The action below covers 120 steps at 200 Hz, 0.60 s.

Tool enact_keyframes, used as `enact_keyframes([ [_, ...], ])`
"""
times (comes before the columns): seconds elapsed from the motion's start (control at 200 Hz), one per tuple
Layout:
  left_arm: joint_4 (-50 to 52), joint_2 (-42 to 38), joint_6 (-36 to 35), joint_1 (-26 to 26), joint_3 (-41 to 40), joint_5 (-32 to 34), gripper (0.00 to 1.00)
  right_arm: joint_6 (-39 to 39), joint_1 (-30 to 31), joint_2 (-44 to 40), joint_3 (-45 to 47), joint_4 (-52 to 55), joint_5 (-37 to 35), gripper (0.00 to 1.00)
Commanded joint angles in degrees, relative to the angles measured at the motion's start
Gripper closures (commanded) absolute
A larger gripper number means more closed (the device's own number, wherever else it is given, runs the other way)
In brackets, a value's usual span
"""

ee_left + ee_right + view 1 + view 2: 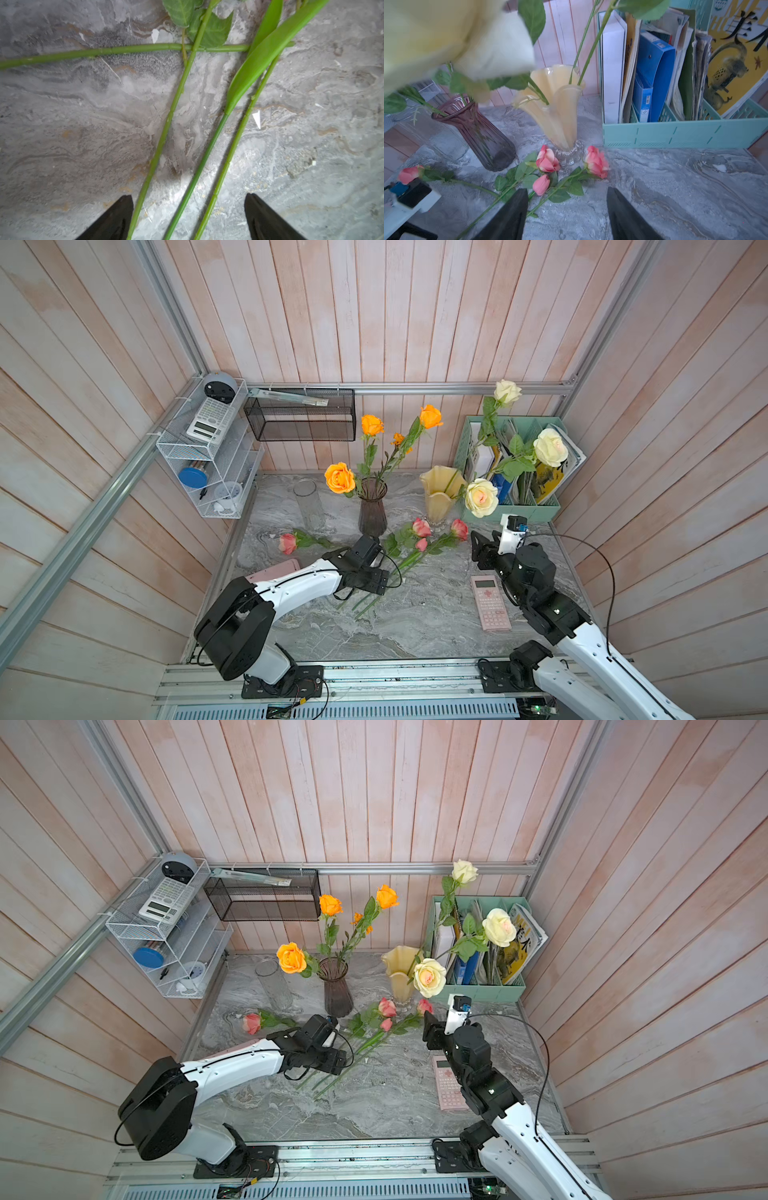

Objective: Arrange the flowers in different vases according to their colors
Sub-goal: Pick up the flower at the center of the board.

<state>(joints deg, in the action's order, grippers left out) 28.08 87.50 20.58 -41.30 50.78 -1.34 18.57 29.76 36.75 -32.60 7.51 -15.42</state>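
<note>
Left wrist | left end effector (188,195) spread astride stems (172,108) | right end effector (567,189) spread, empty | magazine (724,41) lettering partly legible

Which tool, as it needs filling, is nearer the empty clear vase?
Left. The left tool hangs over the pink stems, in front of the clear vase; the right tool is farther off, by the yellow vase.

Bare marble (436,605) between calculator (490,602) and stems (170,113)
</note>
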Motion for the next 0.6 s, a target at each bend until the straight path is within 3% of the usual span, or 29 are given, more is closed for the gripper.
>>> enact_keyframes([
  [0.0, 2.05, 1.95, -1.78, 0.69, 3.47, 1.98, 0.11, 4.21, 0.89, -2.13, 0.81, 8.34, 4.13, 0.35],
  [0.34, 5.23, 8.40, -5.32, 1.81, 10.57, 5.77, 0.18, 10.12, 8.65, -5.01, 7.19, 10.65, 3.36, 0.38],
  [0.595, 7.68, 14.41, -8.44, 1.84, 15.18, 7.95, 0.22, 10.79, 10.33, -2.22, 7.40, 9.08, 4.38, 0.39],
])
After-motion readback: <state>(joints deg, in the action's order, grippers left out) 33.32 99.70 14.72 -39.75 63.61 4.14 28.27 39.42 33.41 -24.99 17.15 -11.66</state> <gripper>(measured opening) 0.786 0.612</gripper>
